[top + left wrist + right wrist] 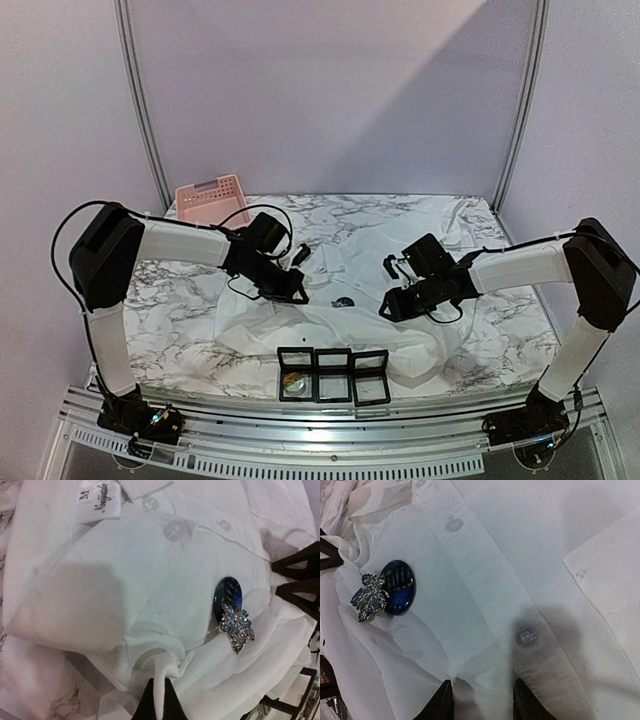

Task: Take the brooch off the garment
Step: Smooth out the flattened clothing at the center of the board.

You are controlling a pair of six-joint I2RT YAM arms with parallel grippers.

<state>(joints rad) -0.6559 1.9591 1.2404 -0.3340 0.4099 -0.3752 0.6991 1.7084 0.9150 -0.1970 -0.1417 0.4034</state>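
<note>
The white garment (360,290) lies spread and wrinkled across the marble table. The brooch (343,302), a dark blue oval with a sparkly blue leaf, sits pinned on it between the two grippers; it shows in the left wrist view (231,614) and the right wrist view (385,592). My left gripper (296,293) is shut on a pinched fold of the garment (162,690), left of the brooch. My right gripper (390,308) is open, fingertips (442,700) down on the fabric beside the button placket (526,637), right of the brooch.
A pink basket (209,198) stands at the back left. Three black-framed display boxes (333,374) sit in a row at the front edge; the left one holds a small object. Marble table (175,300) shows bare left of the garment.
</note>
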